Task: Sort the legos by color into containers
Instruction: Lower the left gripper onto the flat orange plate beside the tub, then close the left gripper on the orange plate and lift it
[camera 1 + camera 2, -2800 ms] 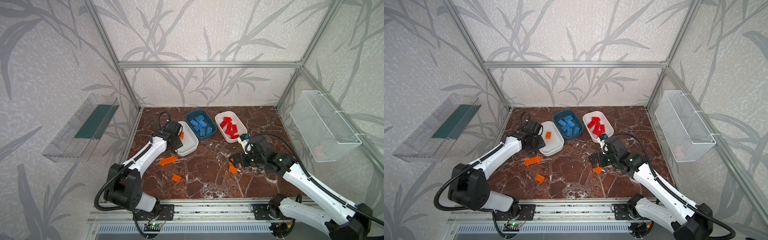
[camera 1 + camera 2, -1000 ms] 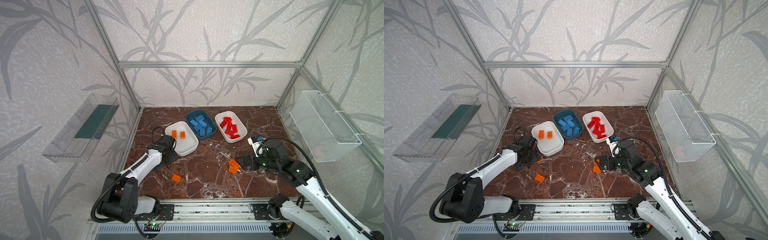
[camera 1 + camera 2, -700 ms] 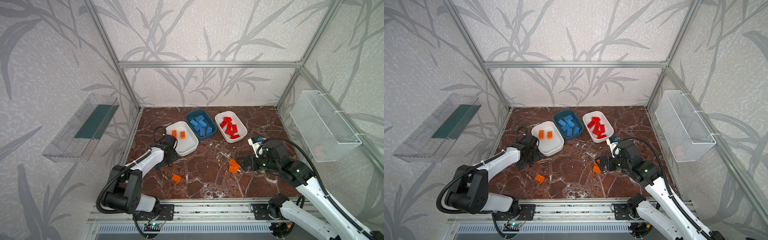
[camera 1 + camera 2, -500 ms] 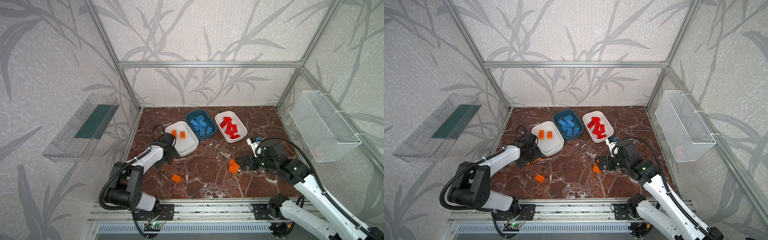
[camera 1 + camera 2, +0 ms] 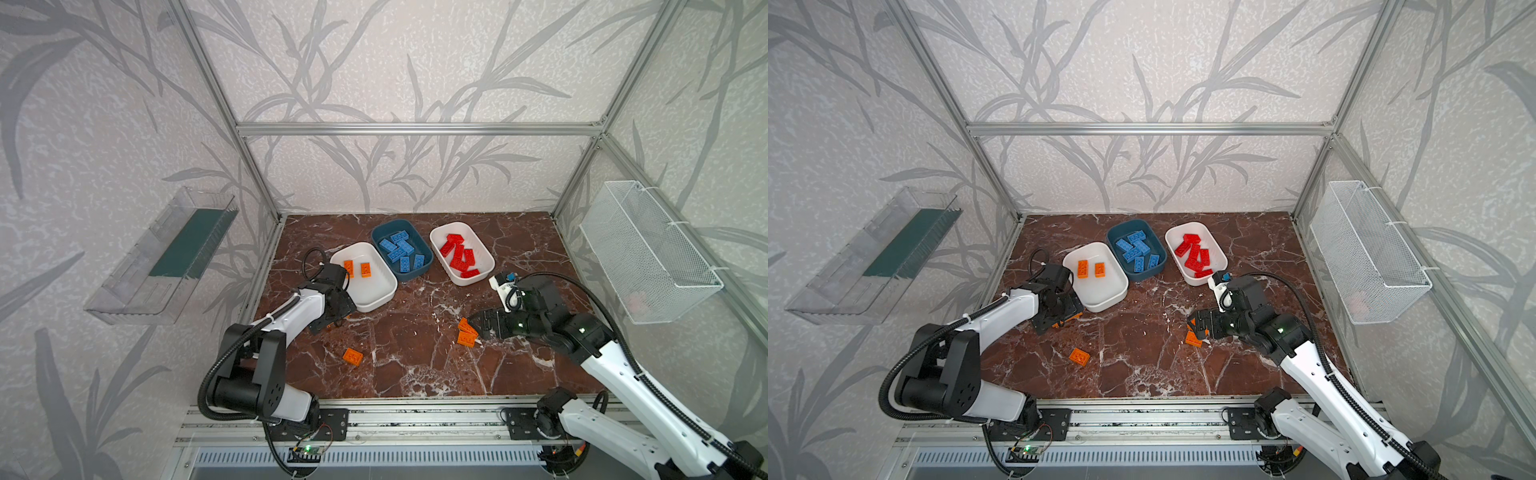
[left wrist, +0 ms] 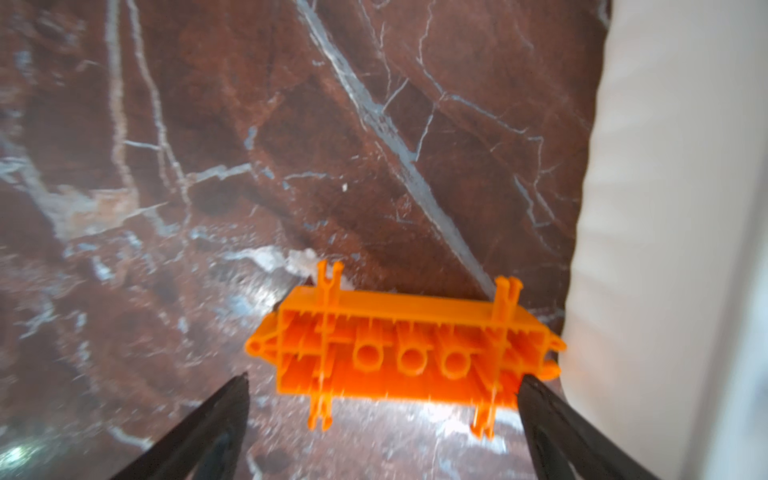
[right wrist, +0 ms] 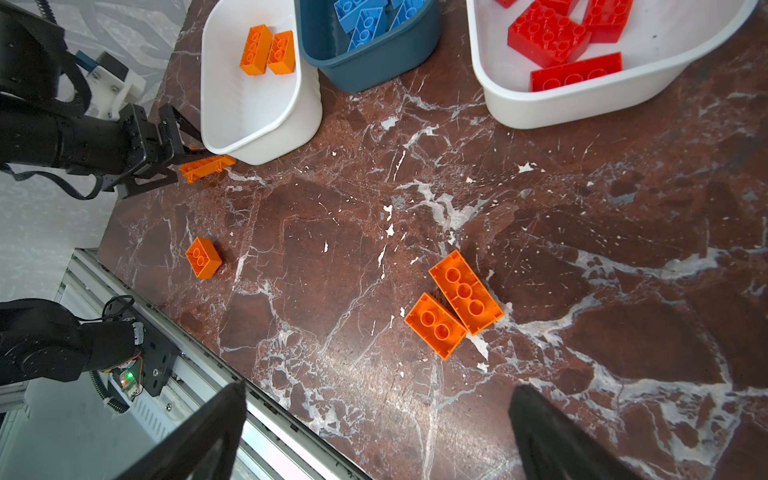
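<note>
Three tubs sit at the back of the marble top: a white tub holding two orange bricks, the teal tub full of blue, and a second white tub of red. Both pincers gape empty. The left gripper brackets a long orange piece just beside the first tub, and the right gripper hangs near an orange pair. The plastic looks light, rigid and slick, so I'd pinch across the flat long sides.

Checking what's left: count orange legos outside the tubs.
4: a long one at the left gripper beside the white tub, one alone up front, two adjacent by the right gripper.
</note>
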Robot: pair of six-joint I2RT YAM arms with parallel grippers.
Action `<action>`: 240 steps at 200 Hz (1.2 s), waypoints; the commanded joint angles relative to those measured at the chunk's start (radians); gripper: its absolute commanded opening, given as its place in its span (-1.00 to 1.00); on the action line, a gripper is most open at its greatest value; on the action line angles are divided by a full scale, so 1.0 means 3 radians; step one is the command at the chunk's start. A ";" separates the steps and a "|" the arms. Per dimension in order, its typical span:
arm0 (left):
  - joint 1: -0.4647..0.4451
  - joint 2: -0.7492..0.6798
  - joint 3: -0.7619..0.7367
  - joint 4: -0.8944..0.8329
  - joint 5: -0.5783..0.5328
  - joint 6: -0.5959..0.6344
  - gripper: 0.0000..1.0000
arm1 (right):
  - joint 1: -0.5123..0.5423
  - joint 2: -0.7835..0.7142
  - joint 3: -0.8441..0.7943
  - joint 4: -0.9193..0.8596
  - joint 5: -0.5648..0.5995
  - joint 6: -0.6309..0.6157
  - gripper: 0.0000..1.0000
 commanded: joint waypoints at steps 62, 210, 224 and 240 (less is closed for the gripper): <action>0.0015 -0.0349 0.0313 -0.0508 -0.0331 -0.0660 0.98 | 0.0085 -0.0137 0.0082 -0.0032 0.0047 0.0016 0.98; -0.0152 -0.0235 -0.0180 0.0240 0.0047 -0.3617 0.98 | 0.0080 -0.0399 -0.0190 0.0095 0.0111 -0.0107 0.98; -0.0157 -0.0046 -0.0031 0.0205 0.0105 -0.3656 0.98 | 0.0075 -0.0374 -0.0213 0.0124 0.0080 -0.0107 0.98; -0.0162 0.0077 0.0043 0.0193 0.0100 -0.3748 0.98 | 0.0070 -0.0351 -0.0223 0.0136 0.0059 -0.0116 0.98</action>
